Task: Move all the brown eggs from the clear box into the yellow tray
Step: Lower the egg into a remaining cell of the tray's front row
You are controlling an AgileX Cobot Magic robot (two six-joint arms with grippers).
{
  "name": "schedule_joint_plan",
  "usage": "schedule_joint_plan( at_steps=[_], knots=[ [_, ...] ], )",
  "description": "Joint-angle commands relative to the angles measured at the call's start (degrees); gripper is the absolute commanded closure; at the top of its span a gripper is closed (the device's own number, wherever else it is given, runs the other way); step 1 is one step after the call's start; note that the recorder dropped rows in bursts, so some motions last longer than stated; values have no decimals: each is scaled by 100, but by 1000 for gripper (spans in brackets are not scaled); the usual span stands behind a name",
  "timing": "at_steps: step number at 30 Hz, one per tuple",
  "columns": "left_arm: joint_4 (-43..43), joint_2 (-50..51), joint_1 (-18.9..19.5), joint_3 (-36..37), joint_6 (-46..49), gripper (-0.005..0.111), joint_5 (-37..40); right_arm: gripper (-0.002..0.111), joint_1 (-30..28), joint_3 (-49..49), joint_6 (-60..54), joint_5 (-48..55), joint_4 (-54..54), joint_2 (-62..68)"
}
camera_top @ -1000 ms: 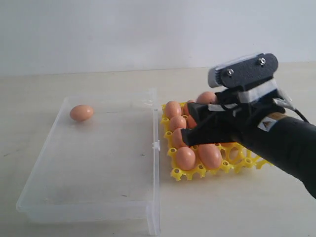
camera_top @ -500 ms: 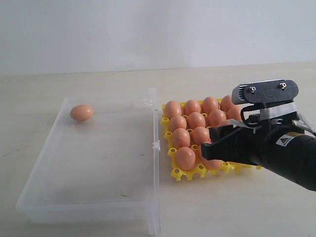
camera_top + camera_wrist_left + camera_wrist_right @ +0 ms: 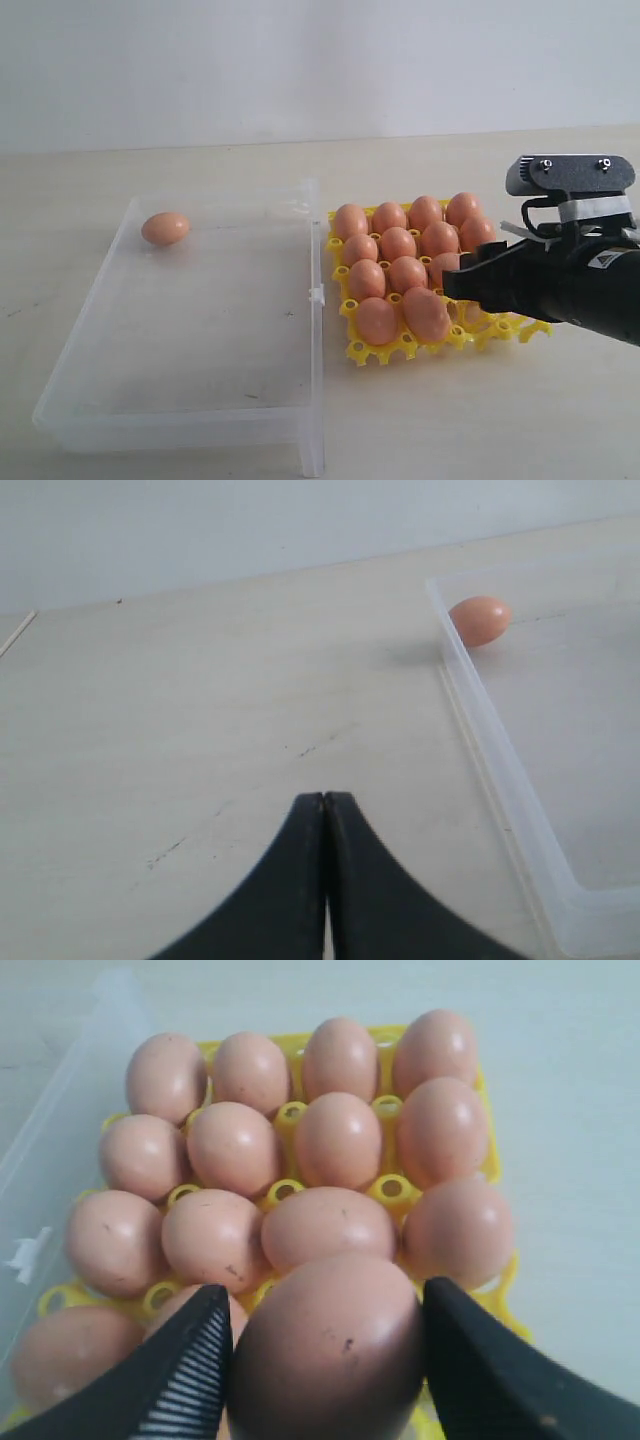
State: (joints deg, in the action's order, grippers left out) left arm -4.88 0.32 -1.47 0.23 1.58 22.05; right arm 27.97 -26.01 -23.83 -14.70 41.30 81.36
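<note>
This is the drop-off part of a run. The right gripper [image 3: 325,1295] has a held egg [image 3: 325,1360] pinched between its two fingers [image 3: 190,1360]. Both look flush against the shell in the wrist view. That egg also looks way bigger than the rest, so I reckon it's up in the jaws and not sitting in a cup. The exterior view can't confirm it, the arm blocks that spot. There the gripper hangs low over the front right part of the tray [image 3: 352,350].

The tray eggs [image 3: 398,243] fill three full rows of four, plus one in the near row on the box side and what looks like a second half hidden behind a finger. Free cups should be at the near right, under the gripper, but I can't actually see them.

Next move as I see it: line the held egg up over a free cup, ease it down until it seats, then open up and lift straight out. The neighbours sit close, so any sideways drift could knock one.

The left gripper [image 3: 324,798] is closed on nothing, fingers pressed together, over bare table [image 3: 150,730] just outside the box [image 3: 180,425]. One last egg [image 3: 165,228] lies alone in the box's far left corner, right by the wall, and that's the only one to fetch after this
</note>
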Motion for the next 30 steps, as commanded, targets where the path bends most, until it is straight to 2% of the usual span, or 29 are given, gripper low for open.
schedule_joint_plan(
  at_steps=[1, 9, 30],
  knots=[
    [31, -32, -30, -23, -15, 107, -35, 108, -214, -45, 423, -23, -611, 270],
    [31, -32, -30, -23, -15, 107, -35, 108, -214, -302, 895, -298, -1055, 1100],
    [31, -32, -30, -23, -15, 107, -35, 108, -214, -426, 896, -385, -1195, 1186]
  ],
)
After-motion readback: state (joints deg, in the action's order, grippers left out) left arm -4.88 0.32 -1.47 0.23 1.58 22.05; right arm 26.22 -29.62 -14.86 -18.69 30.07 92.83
